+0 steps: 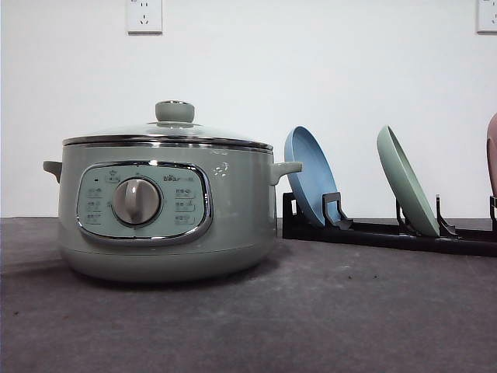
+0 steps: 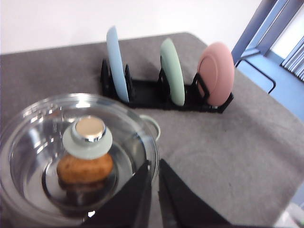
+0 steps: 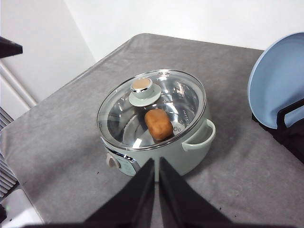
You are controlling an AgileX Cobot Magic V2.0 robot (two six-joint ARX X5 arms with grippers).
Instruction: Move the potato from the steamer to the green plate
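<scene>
1. Three plates stand on edge in a black rack (image 2: 156, 95) on the grey table (image 1: 349, 311) – blue plate (image 1: 309, 172), green plate (image 1: 405, 180), pink plate (image 2: 216, 73) in that order, each apart from the next in its own slot.
2. Steamer (image 1: 167, 210) sits on the table to the left of the rack in the front view, control panel and dial (image 1: 137, 201) facing the camera, side handles sticking out left and right.
3. Glass lid (image 3: 152, 107) is on the steamer, closed, green knob (image 3: 144, 92) on top at centre – it covers the whole opening.
4. Potato (image 3: 158, 124) lies inside the steamer on the bottom, seen through the lid glass; in the left wrist view it sits right under the knob, partly hidden by it.
5. Left gripper (image 2: 154, 173) is above the steamer's rim on the side towards the rack, fingers nearly together with a thin gap, nothing between them.
6. Right gripper (image 3: 156, 171) is above the table just outside the steamer wall near the control panel, fingers also close to touching, nothing held.
7. Blue plate is the nearest one to the steamer; the green plate is behind it along the rack, upright and tilted, not touching its neighbours.
8. Wall sockets (image 1: 144, 15) on the white wall behind.
</scene>
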